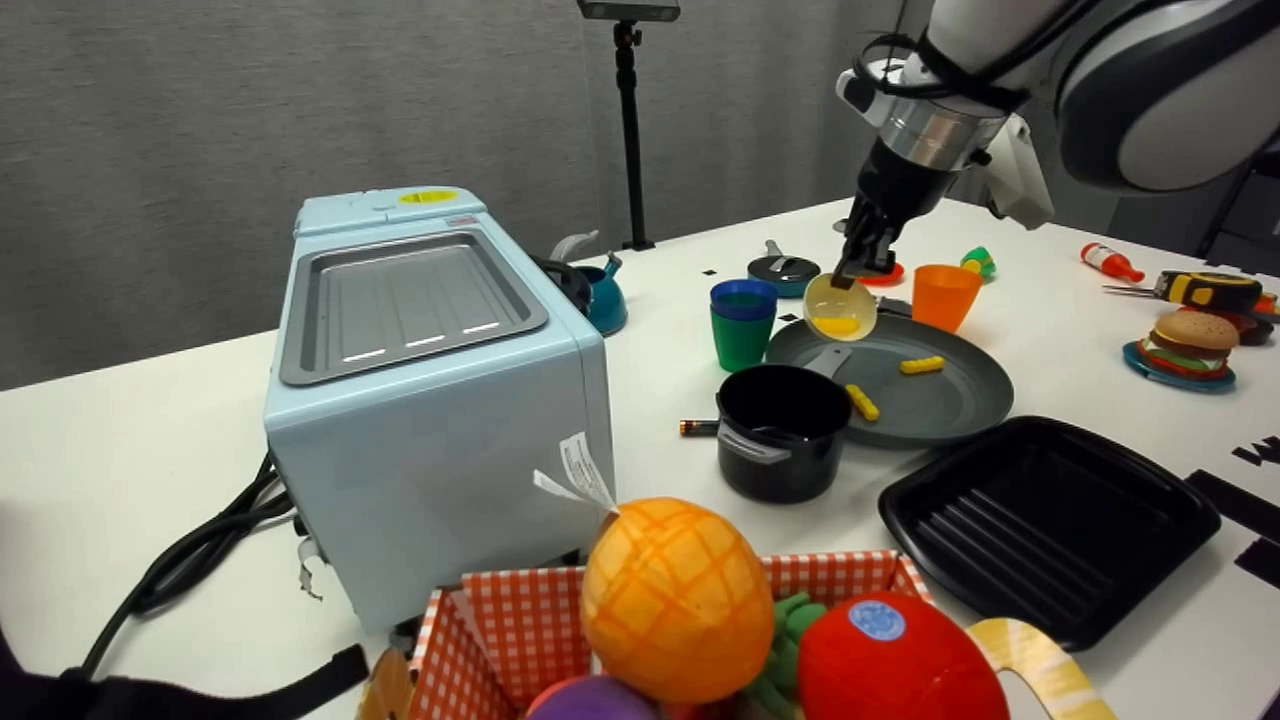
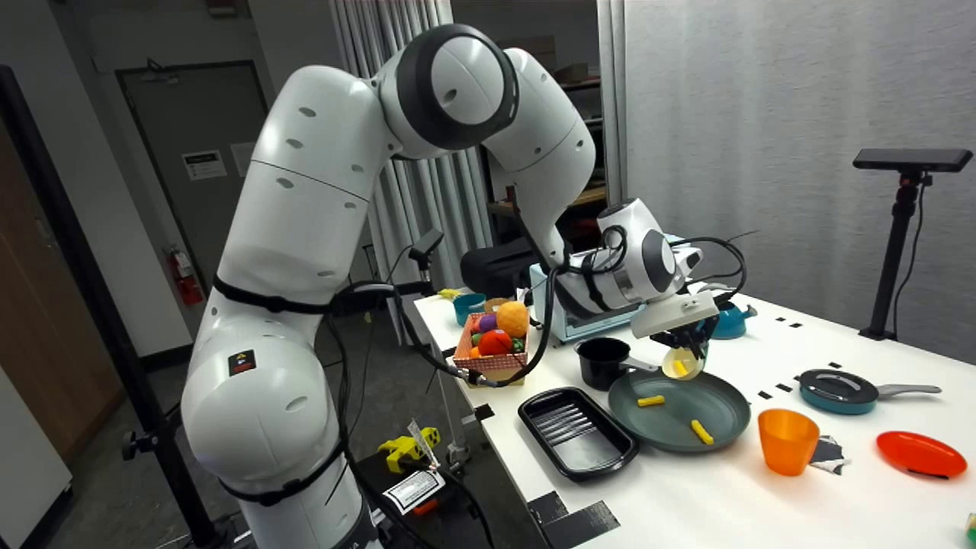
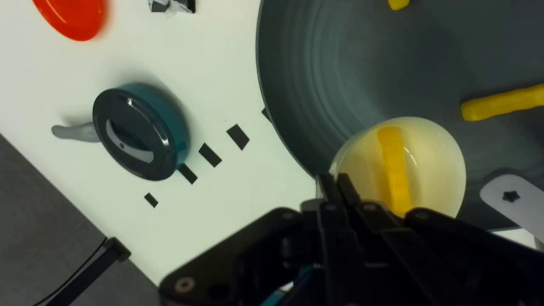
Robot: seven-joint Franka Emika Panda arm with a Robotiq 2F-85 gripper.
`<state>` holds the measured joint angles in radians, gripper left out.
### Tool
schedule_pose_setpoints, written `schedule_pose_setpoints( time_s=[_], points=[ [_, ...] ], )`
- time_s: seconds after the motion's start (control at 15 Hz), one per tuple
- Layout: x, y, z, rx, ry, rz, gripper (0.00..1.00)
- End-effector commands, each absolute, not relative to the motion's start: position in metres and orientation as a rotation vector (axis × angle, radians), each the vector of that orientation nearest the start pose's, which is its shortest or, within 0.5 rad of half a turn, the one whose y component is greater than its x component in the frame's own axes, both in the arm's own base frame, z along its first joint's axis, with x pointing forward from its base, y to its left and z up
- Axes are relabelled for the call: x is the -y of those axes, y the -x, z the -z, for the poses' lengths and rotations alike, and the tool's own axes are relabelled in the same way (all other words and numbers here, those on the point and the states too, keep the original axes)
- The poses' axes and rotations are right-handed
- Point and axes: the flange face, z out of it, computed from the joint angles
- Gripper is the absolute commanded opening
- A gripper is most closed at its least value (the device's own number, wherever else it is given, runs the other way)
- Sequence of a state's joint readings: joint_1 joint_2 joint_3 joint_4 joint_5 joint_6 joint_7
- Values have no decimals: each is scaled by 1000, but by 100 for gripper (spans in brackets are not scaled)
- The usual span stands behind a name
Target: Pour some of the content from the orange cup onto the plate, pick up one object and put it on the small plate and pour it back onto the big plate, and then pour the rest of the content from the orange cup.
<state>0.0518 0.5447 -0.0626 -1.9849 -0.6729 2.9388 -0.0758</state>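
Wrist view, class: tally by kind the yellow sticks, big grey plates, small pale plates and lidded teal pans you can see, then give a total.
Yellow sticks: 3 (two cut off by the picture's edge)
Big grey plate: 1
Small pale plate: 1
Lidded teal pan: 1
Total: 6

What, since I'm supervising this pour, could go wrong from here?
The hand pinches the small plate only near its rim, so it might twist or slip. In the wrist view the small plate appears near the edge of the big plate, so the yellow piece inside could miss. The pot handle reaches over that edge and might get knocked if the hand moves lower.
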Motion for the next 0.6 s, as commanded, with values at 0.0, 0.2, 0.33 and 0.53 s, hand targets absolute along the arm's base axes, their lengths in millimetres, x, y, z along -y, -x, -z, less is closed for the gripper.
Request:
schedule_pose_setpoints(
  time_s=[0.0, 0.2, 0.33, 0.53],
  points=[
    [-31, -601, -247, 1180, 3149, 897, 1],
    [-22, -605, -271, 1088, 3175, 1064, 1],
    [-20, -616, -295, 1011, 3177, 1196, 1],
    [-27, -630, -330, 1021, 3147, 1383, 1]
  ],
)
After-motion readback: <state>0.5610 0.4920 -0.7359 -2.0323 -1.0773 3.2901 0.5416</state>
